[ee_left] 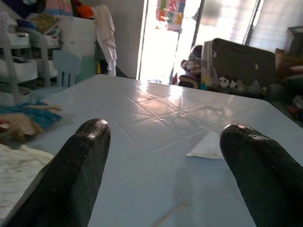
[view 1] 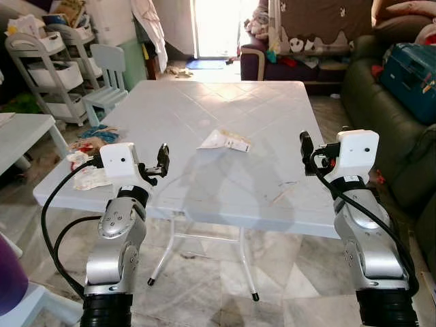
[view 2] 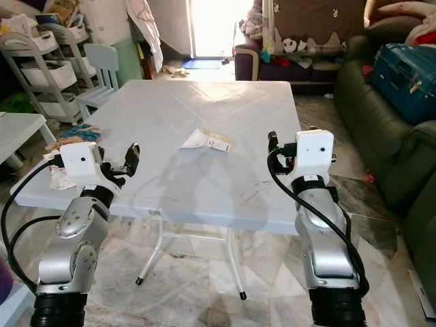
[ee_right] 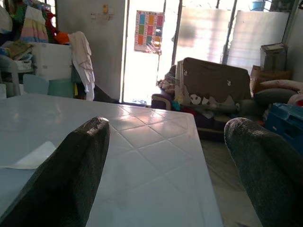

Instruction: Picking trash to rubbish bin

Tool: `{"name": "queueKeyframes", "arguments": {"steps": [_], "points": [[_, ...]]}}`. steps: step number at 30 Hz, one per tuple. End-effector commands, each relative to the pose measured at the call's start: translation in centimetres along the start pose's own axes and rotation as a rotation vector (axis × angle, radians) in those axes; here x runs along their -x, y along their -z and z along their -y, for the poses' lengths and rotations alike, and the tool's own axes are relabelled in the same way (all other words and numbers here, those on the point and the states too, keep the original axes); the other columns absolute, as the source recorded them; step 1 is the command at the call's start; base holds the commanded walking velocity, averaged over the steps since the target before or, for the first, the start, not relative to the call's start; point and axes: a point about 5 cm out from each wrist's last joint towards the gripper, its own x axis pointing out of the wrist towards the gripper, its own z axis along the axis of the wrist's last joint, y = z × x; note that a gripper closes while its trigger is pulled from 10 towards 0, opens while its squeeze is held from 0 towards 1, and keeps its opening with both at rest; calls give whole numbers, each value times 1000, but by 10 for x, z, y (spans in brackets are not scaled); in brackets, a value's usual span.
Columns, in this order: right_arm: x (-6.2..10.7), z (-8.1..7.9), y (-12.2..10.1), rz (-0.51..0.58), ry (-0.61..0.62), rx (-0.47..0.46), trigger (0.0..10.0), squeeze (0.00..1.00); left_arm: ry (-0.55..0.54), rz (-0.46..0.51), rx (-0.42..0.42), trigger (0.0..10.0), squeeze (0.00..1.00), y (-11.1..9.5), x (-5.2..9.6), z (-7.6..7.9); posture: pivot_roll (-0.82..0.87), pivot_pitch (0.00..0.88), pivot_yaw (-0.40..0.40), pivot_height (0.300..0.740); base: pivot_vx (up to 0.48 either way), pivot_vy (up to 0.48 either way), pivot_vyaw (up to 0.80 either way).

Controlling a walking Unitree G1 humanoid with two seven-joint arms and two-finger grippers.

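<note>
A flat white wrapper [view 1: 224, 140] with a printed label lies near the middle of the pale plastic table [view 1: 225, 102]. It also shows as a pale sheet [ee_left: 207, 146] past the left fingers and as a pale sheet [ee_right: 31, 156] at the edge of the right wrist view. My left gripper [view 1: 162, 161] is raised at the table's near left edge, open and empty. On the other side, my right gripper [view 1: 306, 150] hovers over the near right edge, open and empty too. Both sit short of the wrapper, one on each side.
Crumpled paper and cloth [view 1: 87, 160] lie on the table's left corner. A thin stick [view 1: 281, 195] rests near the front right. A dark green sofa [view 1: 381, 102] with a blue case [view 1: 412, 71] stands to the right, with a shelf trolley [view 1: 58, 68] and small chair [view 1: 109, 75] to the left.
</note>
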Motion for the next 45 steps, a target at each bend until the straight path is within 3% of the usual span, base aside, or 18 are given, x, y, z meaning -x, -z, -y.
{"name": "queueKeyframes", "arguments": {"steps": [1,9,27,45], "points": [[-1,-1,-5,14,-1,11,10000,0,9,-8,6,10000,0,-1,-2,1,-47,1,13,740,0,0,0],[-1,-1,-5,14,2,8,10000,0,13,-13,14,10000,0,-1,-2,1,-46,1,12,740,0,0,0],[-1,-1,-4,14,6,0,10000,0,17,-19,17,10000,0,-1,-2,0,-45,3,14,740,-270,0,0],[1,4,0,4,25,15,10000,0,10,-2,25,10000,0,-4,-8,-7,-49,0,18,740,0,0,0]]}}
